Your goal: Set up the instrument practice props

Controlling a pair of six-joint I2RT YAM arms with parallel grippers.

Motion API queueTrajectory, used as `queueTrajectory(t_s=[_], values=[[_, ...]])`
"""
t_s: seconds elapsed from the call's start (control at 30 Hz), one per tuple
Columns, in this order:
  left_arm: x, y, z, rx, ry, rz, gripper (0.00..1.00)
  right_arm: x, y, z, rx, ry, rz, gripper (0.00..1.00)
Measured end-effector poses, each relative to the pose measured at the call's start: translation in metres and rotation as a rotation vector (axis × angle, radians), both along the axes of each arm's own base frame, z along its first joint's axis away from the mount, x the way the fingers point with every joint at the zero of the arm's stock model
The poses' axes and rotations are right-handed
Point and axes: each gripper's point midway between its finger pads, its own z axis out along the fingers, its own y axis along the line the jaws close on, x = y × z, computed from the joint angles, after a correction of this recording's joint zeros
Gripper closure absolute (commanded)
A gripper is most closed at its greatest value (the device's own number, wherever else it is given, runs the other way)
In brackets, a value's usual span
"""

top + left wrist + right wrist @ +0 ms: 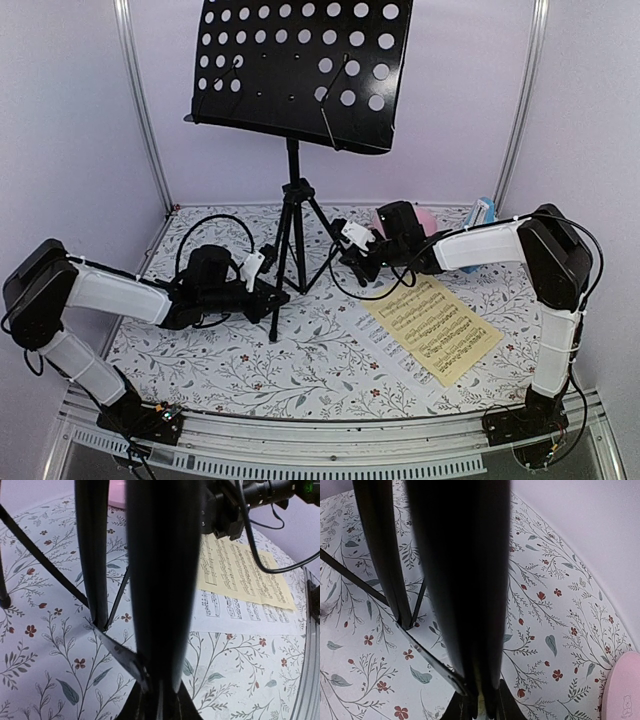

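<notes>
Left tool (pixel 272 297), right tool (pixel 352 262) on stand (pixel 293 165) (legs)

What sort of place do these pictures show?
Probably a robot test booth: plain white walls, a floral-covered table, and a left arm and right arm mounted near a music stand.

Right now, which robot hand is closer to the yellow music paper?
The right one. The right gripper sits close beside the yellow paper, at its far left side. The left gripper is farther away, at the front leg of the stand.
</notes>
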Motion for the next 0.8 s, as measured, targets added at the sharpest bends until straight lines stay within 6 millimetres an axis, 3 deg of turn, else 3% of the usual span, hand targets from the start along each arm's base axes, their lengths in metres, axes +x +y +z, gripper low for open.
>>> queueTrajectory(t_s=[0.2,0.53,0.8], values=[[-0.01,0.013,0.009,0.002,-0.012,0.065,1.0,-0.001,0.0,0.001,-0.014,-0.005,0.024,1.0],[-0.022,0.017,0.008,-0.006,-0.011,0.142,1.0,0.0,0.002,0.005,-0.035,-0.026,0.053,1.0],[-0.037,0.003,0.003,-0.002,-0.009,0.159,1.0,-0.003,-0.003,0.0,-0.056,-0.038,0.065,1.0]])
